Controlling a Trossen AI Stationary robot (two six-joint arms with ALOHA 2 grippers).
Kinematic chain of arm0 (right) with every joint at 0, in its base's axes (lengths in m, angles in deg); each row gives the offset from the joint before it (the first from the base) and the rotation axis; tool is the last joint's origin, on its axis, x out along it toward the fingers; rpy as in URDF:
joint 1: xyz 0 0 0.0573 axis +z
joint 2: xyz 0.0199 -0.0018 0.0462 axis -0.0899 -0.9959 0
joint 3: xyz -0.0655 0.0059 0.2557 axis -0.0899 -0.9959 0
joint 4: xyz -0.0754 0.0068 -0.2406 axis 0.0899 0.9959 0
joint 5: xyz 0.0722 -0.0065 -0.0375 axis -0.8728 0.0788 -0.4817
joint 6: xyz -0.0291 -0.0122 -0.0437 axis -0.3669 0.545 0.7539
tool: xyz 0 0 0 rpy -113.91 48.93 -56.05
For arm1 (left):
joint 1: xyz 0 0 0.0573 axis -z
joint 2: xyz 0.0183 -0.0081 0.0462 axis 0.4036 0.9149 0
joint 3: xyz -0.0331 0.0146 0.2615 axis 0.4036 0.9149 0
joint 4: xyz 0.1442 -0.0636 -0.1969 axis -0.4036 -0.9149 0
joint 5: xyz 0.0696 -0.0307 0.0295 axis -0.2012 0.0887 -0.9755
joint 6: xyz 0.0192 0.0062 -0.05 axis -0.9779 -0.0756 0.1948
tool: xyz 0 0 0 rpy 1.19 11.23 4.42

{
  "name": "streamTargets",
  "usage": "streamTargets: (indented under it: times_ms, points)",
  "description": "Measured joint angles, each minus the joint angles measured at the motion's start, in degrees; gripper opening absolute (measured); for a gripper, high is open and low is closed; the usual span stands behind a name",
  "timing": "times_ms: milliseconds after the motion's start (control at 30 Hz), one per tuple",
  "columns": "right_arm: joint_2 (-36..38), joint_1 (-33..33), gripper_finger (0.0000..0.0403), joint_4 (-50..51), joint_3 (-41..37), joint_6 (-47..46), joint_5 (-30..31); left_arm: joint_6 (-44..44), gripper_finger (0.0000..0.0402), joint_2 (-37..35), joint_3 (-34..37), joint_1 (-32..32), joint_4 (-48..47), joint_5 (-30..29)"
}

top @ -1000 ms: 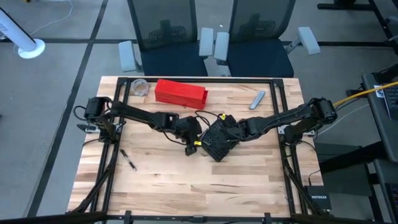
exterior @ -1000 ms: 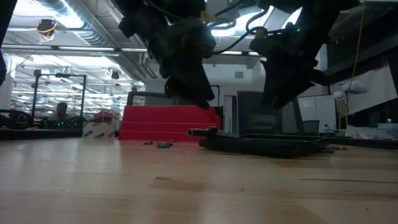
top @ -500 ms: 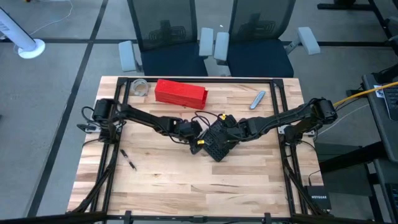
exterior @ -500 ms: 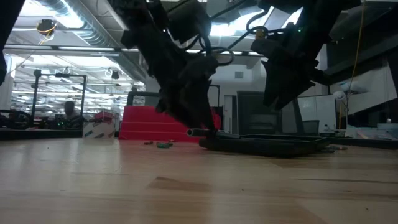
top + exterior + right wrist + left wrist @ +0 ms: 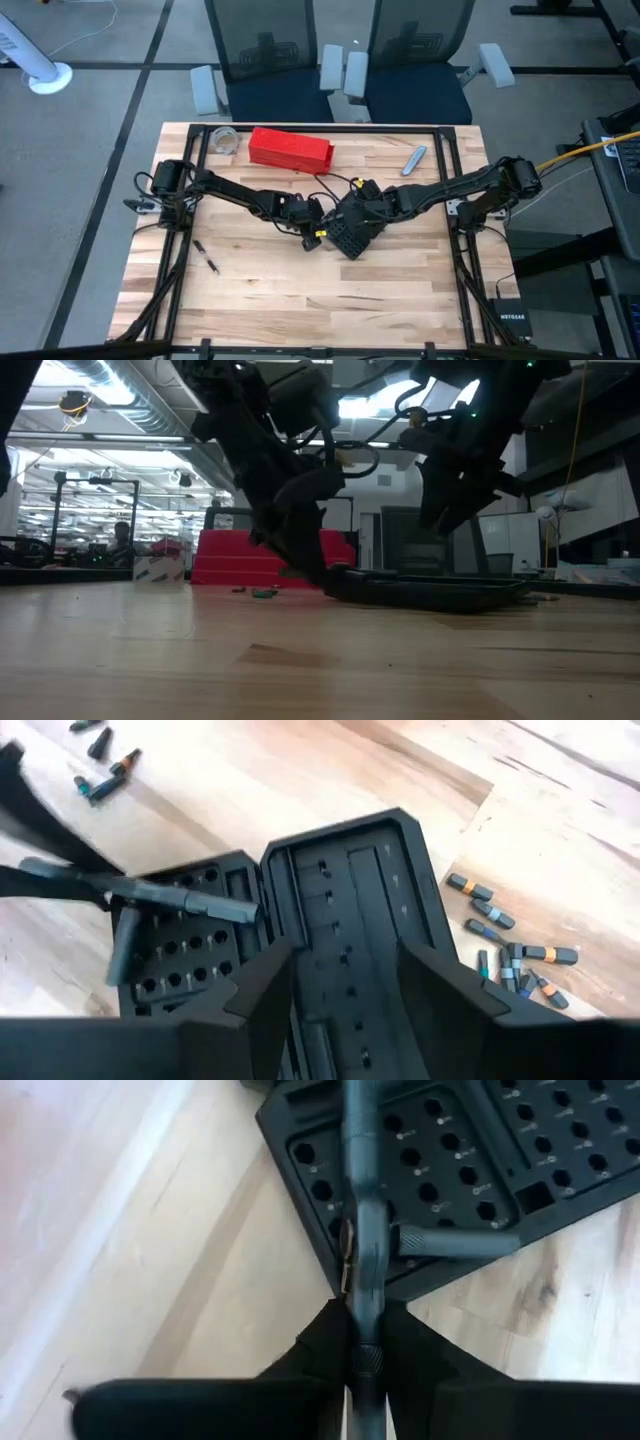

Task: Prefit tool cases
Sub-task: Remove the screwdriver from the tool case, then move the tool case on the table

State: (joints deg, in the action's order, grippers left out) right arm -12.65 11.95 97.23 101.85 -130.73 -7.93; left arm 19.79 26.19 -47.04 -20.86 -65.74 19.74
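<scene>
The black tool case lies opened flat on the table's middle, one half gridded with sockets, the other with long slots. A grey T-shaped metal driver lies across the gridded half. My left gripper is at the case's left edge, shut on the driver's shaft. My right gripper hovers open above the slotted half, one finger over each side of it, clear of it in the low view. My left gripper pinches the free end of the driver's shaft between its two fingers. The fingers slant down from the table's left and lie in line with the shaft. The rest of the driver lies on the case's gridded half.
A longer red box stands at the back left, with a clear round thing beside it. A grey piece lies at the back right. Loose bits are scattered by the case. A small dark stick lies front left.
My left gripper has come down and toward the table's right, to the case's left edge. The driver's free end showed bare in the low view before and is now covered by its fingers. My right gripper has stayed over the case.
</scene>
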Motion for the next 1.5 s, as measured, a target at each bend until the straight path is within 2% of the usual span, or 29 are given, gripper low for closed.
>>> streamTargets:
  times_ms: [133,300,400,500,600,700,867,1067,1133,1333,1500]
  points:
    - [0.0,-0.2,0.0179,-0.1,0.0,0.0,0.2,-0.7,0.0030,-1.2,-0.3,-0.3,-1.8,-1.2]
    - [0.0,-0.2,0.0179,-0.2,0.0,0.0,0.3,-6.1,0.0030,-6.9,-0.5,-1.8,-2.7,-3.9]
    - [0.0,-0.2,0.0179,-0.2,0.0,-0.1,0.3,-9.2,0.0030,-11.5,-0.5,-3.5,-8.8,-5.7]
    - [0.0,-0.2,0.0179,-0.2,0.0,0.0,0.3,-11.8,0.0031,-16.9,0.0,-5.5,-17.2,-9.9]
    - [0.0,-0.2,0.0179,-0.5,0.0,0.0,0.3,-12.7,0.0030,-21.4,4.1,-8.0,-23.5,-11.6]
    - [0.0,-0.2,0.0179,-1.8,0.0,1.3,-0.6,-10.2,0.0031,-25.5,11.1,-9.9,-26.8,-11.5]
    - [0.0,-0.1,0.0179,-4.6,0.0,4.5,-1.8,-7.0,0.0031,-32.4,22.3,-11.7,-24.8,-10.9]
    - [0.0,-0.1,0.0179,-6.1,0.0,4.5,-3.0,-13.3,0.0032,-32.6,26.6,-13.4,-24.2,-10.0]
    - [0.0,-0.1,0.0179,-6.1,0.0,4.6,-4.4,-14.7,0.0054,-32.3,26.9,-14.4,-25.1,-10.1]
    - [0.0,-0.1,0.0179,-5.5,0.0,4.5,-7.6,-15.7,0.0158,-32.7,26.7,-16.3,-26.8,-11.4]
    - [0.0,0.0,0.0166,-2.4,0.0,1.4,-7.9,-14.9,0.0198,-32.7,24.0,-16.4,-30.2,-11.4]
